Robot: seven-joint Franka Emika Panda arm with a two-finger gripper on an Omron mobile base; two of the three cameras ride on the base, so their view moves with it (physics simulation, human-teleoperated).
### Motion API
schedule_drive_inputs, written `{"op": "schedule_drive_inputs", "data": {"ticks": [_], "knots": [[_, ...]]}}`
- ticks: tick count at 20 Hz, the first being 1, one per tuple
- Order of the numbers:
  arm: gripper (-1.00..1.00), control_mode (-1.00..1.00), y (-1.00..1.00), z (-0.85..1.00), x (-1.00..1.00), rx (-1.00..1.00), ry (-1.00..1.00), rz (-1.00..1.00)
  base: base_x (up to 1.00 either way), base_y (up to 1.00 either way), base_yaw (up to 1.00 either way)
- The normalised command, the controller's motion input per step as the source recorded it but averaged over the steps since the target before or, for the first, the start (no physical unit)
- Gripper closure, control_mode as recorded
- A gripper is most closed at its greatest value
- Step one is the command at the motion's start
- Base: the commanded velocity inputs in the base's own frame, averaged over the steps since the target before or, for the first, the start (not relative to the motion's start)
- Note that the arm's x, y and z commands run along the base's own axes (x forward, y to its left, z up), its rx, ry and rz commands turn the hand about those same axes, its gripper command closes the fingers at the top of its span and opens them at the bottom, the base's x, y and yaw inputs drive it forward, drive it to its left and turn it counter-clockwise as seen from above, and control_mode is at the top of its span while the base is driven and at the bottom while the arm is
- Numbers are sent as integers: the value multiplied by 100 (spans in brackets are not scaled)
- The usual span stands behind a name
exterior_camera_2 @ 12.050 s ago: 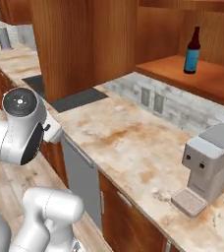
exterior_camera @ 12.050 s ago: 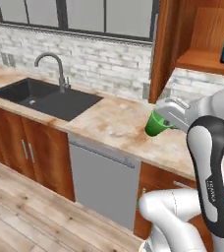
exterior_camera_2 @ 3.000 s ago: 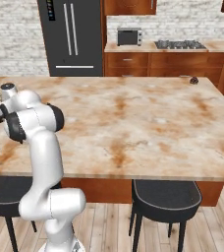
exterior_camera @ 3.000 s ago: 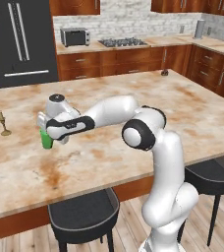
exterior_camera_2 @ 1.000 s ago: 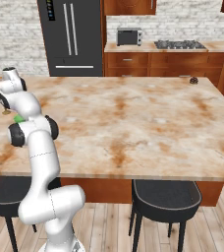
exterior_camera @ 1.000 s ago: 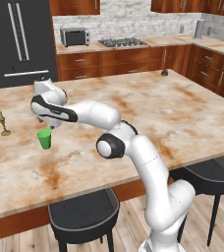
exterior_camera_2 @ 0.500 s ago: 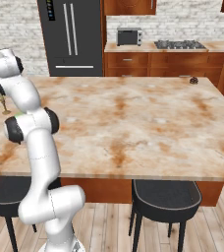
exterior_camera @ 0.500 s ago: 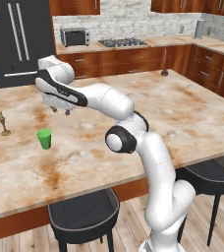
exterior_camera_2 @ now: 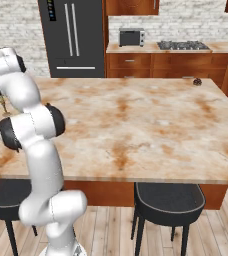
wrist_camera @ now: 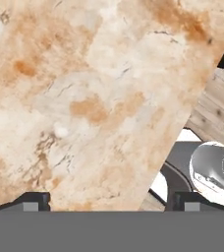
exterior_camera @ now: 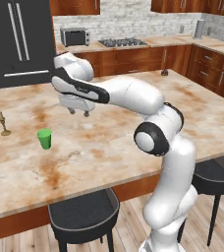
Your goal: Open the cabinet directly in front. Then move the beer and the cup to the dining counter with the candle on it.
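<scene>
Cup (exterior_camera: 44, 139) right of candle (exterior_camera: 4, 123)

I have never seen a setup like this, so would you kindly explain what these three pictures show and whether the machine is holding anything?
This is a white robot arm on a driving base in a rendered kitchen. Two pictures come from cameras on the base, behind the arm to its left and right; the third looks down from the hand itself. The arm reaches over a marble island counter. On it stand a green cup and a small brass candle, apart from each other. The gripper hangs above the counter with its jaws open, holding nothing.
</scene>
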Motion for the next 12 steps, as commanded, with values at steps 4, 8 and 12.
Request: {"op": "schedule_drive_inputs", "data": {"ticks": [4, 8, 12], "knots": [[-100, -100, -100, -51, -100, 30, -36, 0, 0, 0, 0], [-100, -100, -100, 71, -100, 26, -49, 1, 0, 0, 0], [-100, -100, -70, 100, -100, 30, -13, 0, 0, 0, 0]]}}
